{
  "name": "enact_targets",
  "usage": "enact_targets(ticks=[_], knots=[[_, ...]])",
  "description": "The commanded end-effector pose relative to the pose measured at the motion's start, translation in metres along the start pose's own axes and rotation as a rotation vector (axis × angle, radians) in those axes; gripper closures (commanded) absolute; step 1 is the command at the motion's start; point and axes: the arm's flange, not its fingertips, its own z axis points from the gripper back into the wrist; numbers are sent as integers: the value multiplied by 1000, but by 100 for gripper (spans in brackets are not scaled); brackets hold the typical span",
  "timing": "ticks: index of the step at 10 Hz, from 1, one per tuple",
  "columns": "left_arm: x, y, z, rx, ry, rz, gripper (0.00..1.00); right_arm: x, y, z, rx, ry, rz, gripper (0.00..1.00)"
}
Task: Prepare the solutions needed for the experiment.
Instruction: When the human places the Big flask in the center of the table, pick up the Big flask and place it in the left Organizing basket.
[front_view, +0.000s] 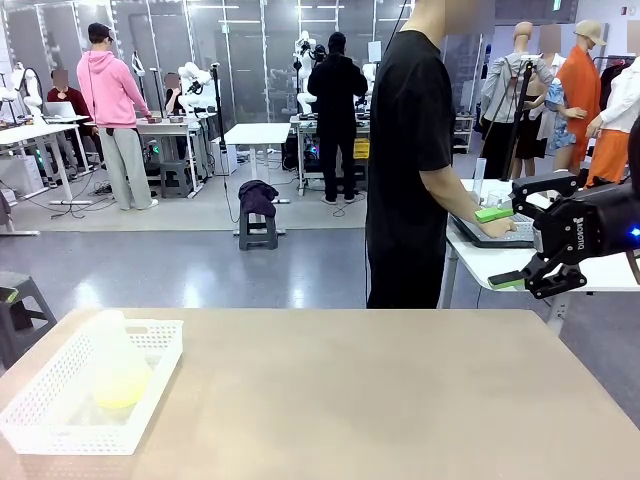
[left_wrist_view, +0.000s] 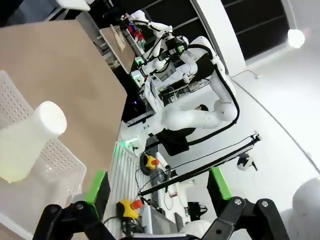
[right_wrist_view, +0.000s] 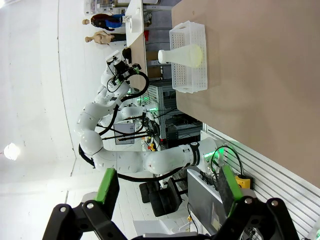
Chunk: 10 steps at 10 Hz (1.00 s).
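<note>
A translucent conical flask (front_view: 117, 362) stands in a white perforated basket (front_view: 40, 425) at the table's near left. A shallow pale yellow layer, the solutions (front_view: 120, 390), sits in its bottom. In the left wrist view the flask (left_wrist_view: 30, 140) lies to the left, well beyond my left gripper (left_wrist_view: 157, 187), which is open and holds nothing. In the right wrist view the flask (right_wrist_view: 182, 55) and basket (right_wrist_view: 190, 80) are far off at the top. My right gripper (right_wrist_view: 167, 185) is open and holds nothing. It hangs over the right part of the table, above table height.
A person in a black shirt (front_view: 405, 150) stands at the far side, turned toward a side table (front_view: 490, 262) on the right, hands on a keyboard there. The beige tabletop (front_view: 360, 400) stretches bare to the right of the basket. My left arm (right_wrist_view: 150, 161) crosses the right wrist view.
</note>
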Motion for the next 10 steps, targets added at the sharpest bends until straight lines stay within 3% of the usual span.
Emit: enact_targets(ticks=[1, 3, 10], knots=[[14, 1, -3, 24, 42, 73, 0, 0, 0, 0, 7, 0, 7, 0], [16, -2, 0, -11, 53, 134, 0, 0, 0, 0, 7, 0, 7, 0], [10, 1, -9, 0, 34, 94, 0, 0, 0, 0, 7, 0, 7, 0]])
